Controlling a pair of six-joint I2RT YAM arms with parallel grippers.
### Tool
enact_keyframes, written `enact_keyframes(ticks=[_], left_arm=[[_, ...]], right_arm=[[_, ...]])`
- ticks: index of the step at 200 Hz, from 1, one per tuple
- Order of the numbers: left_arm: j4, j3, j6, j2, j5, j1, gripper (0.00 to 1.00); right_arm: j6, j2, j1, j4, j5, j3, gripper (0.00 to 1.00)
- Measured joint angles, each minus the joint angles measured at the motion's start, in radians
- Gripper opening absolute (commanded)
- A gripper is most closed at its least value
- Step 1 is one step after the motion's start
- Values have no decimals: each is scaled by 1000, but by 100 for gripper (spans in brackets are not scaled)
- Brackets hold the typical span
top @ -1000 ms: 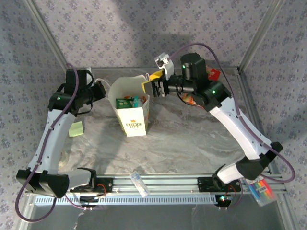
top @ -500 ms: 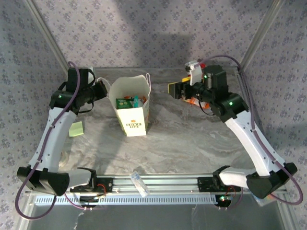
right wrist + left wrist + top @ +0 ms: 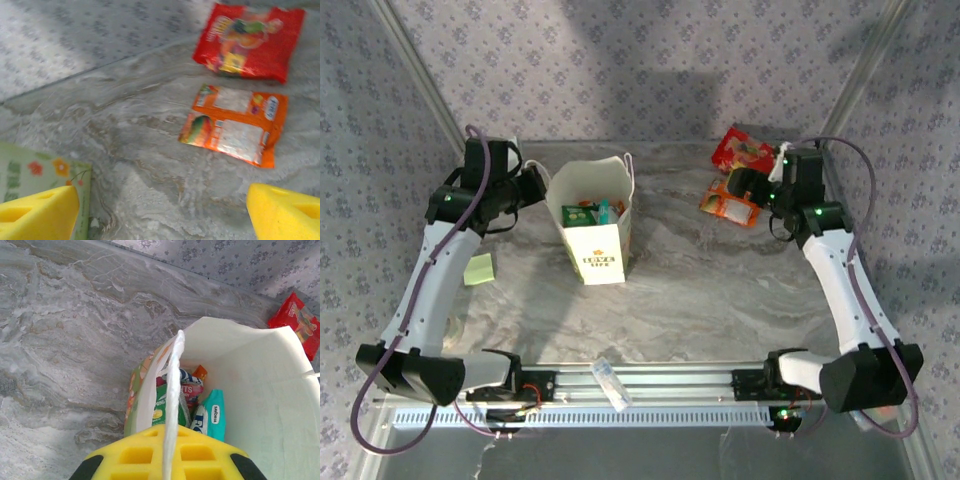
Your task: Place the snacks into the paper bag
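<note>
Table (image 3: 720,290): right end effector (image 3: 165,212) back from bag (image 3: 601,252)

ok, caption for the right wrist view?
Open right end effector facing a red packet and an orange packet; paper bag at lower left.

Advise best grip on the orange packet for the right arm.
Probably top-down: the orange packet lies flat on the table, so nothing stands up to pinch from the side. Span its shorter width mid-body with the open right gripper; the red packet sits just beyond, apart.
</note>
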Motion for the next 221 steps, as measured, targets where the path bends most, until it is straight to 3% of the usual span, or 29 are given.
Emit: enact_keyframes(ticks=[36, 68, 221], left_arm=[[-4, 0, 0, 0, -8, -5, 7], [-4, 0, 0, 1, -16, -5, 7], [-4, 2, 5, 21, -27, -5, 7]], right_arm=[[79, 74, -145, 8, -36, -88, 88], [106, 151, -207, 8, -72, -137, 88], [105, 400, -240, 126, -188, -154, 88]])
